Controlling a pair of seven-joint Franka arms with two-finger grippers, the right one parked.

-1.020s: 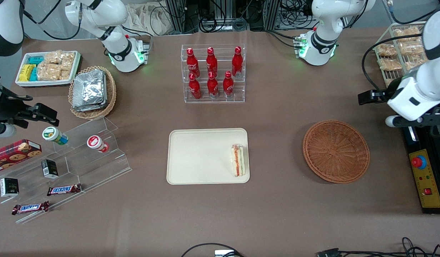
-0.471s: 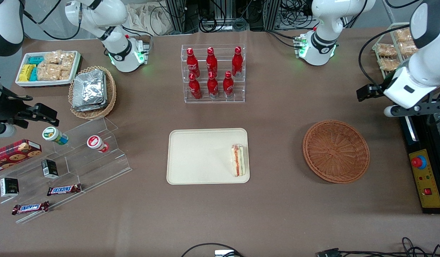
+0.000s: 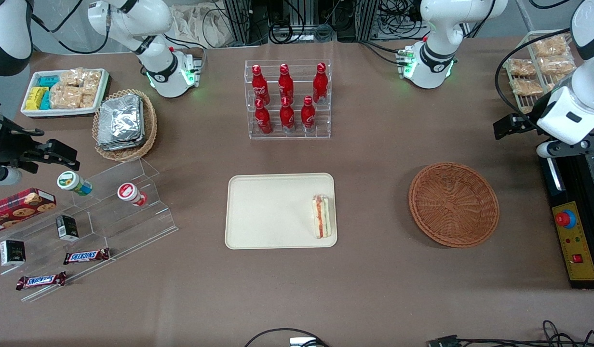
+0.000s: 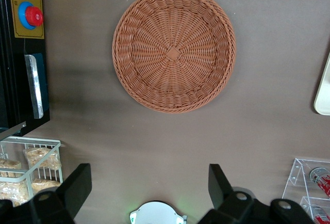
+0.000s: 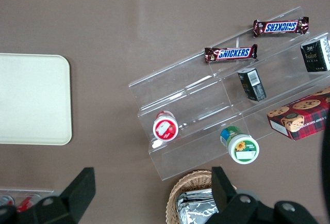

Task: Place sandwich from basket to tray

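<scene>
- While the left arm's gripper [image 4: 149,193] hangs high over bare brown tablecloth at the working arm's end of the table, its two dark fingers [image 4: 77,185] stand wide apart and hold nothing.
- Round reddish-brown woven wicker basket [image 3: 453,204]: nothing in it; nearer the front camera than the gripper.
- Small triangular white-bread sandwich [image 3: 322,216], red and green filling: lies on the flat rectangular cream-beige tray [image 3: 268,212], against the rim nearest the basket.
- Tray and basket well apart.
</scene>
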